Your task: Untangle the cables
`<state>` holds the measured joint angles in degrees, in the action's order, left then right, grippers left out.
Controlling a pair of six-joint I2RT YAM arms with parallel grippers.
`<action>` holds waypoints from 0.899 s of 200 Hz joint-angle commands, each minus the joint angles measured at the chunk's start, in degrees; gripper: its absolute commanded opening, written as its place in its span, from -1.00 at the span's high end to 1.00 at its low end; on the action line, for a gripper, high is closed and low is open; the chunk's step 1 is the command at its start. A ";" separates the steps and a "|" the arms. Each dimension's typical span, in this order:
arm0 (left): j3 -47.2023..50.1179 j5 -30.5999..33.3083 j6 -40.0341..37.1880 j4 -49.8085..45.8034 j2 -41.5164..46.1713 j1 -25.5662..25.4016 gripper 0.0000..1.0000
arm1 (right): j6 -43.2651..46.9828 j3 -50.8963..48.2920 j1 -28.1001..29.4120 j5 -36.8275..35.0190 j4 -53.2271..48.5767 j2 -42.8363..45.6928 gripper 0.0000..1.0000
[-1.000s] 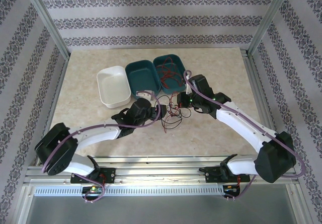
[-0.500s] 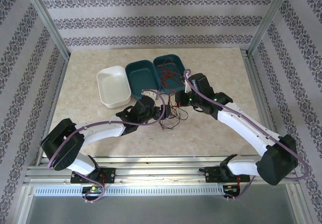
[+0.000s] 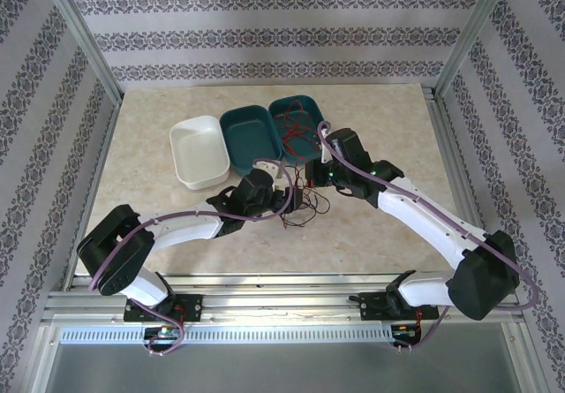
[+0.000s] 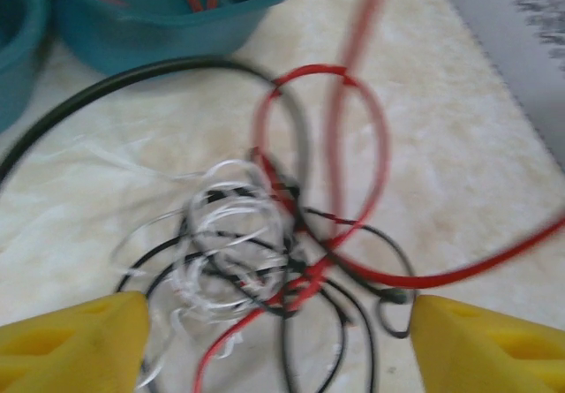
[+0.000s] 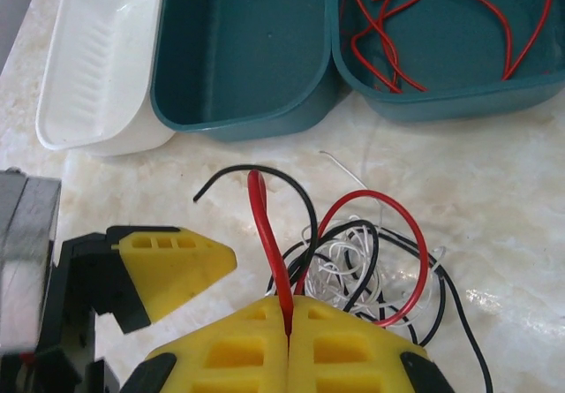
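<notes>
yellow-tipped right gripper [image 5: 289,312] is clamped tight on one red strand [image 5: 262,216] of the cables [image 5: 353,265], a loose red, black and white tangle on the marbled table [image 5: 503,181]. left gripper [image 4: 281,344] gapes wide at the tangle's edge, seemingly holding nothing, though that view is blurred. beyond sit a white tub [image 5: 84,102], an empty teal tub [image 5: 238,119] and a second teal tub [image 5: 441,102] holding more red wire.

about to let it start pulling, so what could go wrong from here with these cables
1. The right jaws are shut on one red cable that runs into the bundle; pulling may tighten the knot or drag the whole clump.
2. The left jaws stand open at the bundle; closing there would likely catch several strands together.
</notes>
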<state>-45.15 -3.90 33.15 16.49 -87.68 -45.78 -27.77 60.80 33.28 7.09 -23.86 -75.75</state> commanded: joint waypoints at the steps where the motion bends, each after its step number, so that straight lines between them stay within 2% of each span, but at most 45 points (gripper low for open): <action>1: 1.34 -6.82 -2.90 8.87 -0.55 -0.78 -0.69 | -0.93 2.70 0.54 -2.49 -0.34 -1.65 1.00; 31: 1.48 -3.52 -4.58 8.16 -3.08 -1.15 -0.76 | -2.28 3.55 0.56 -1.56 0.65 -2.47 1.00; 84: 0.99 0.66 -1.06 12.16 -8.92 -1.24 -0.74 | -3.34 3.11 0.63 -1.14 0.70 -1.69 1.00; 105: 0.97 1.78 0.27 12.11 -9.71 -1.24 -0.57 | -3.13 2.95 0.65 -1.59 0.03 -1.10 1.00; 140: 2.27 1.54 0.78 10.41 -9.13 -1.24 0.00 | -0.68 4.15 0.34 -5.01 -3.09 1.12 1.00; 180: 5.97 1.06 2.25 10.92 -8.57 -1.24 0.02 | 1.30 6.19 -0.21 -7.06 -5.80 3.90 1.00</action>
<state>-41.58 -2.98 33.71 26.22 -97.25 -46.17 -28.56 63.99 33.23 3.14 -27.27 -74.76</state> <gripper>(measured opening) 0.492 0.064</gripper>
